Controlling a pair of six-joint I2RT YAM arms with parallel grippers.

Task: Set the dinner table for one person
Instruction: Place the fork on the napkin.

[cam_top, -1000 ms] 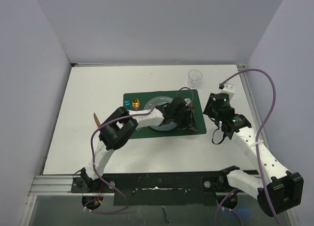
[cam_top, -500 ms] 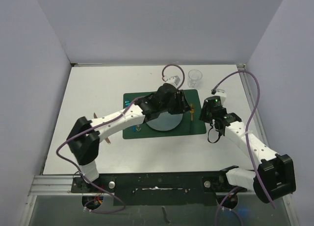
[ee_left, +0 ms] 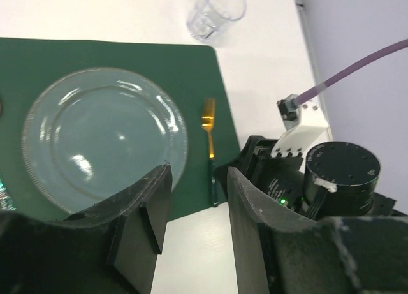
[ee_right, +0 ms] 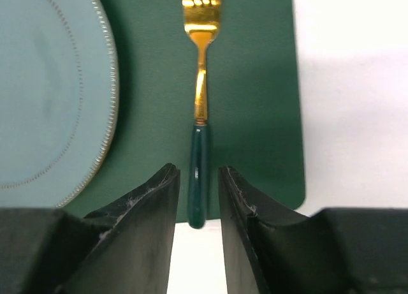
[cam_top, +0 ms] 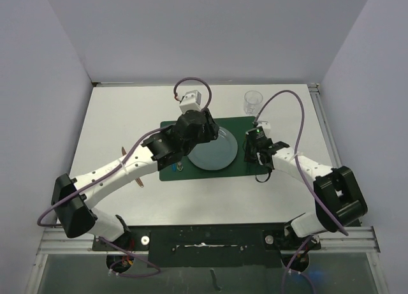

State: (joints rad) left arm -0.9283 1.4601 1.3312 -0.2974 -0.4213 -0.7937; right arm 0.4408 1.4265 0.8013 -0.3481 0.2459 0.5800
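Note:
The white dinner table [cam_top: 115, 115] carries a dark green placemat [cam_top: 237, 123] with a pale blue plate [cam_top: 213, 152] on it. A gold fork [ee_right: 201, 96] with a dark green handle lies on the mat right of the plate [ee_left: 105, 138], tines pointing away. My right gripper [ee_right: 199, 173] hovers over the handle's near end, open, with a narrow gap on each side. In the top view the right gripper [cam_top: 252, 159] covers the fork. My left gripper [ee_left: 199, 173] is open and empty, raised over the mat, and in the top view the left gripper [cam_top: 203, 133] is above the plate's left side.
A clear drinking glass [cam_top: 253, 101] stands on the table just beyond the placemat's far right corner. A brown-handled utensil [cam_top: 127, 159] lies left of the mat, partly under the left arm. The table's metal rail [cam_top: 70, 240] runs along the near edge.
The left arm has lifted and swung left, uncovering the plate. The right gripper has moved left from the table onto the placemat's right edge over the fork, and its jaws have narrowed.

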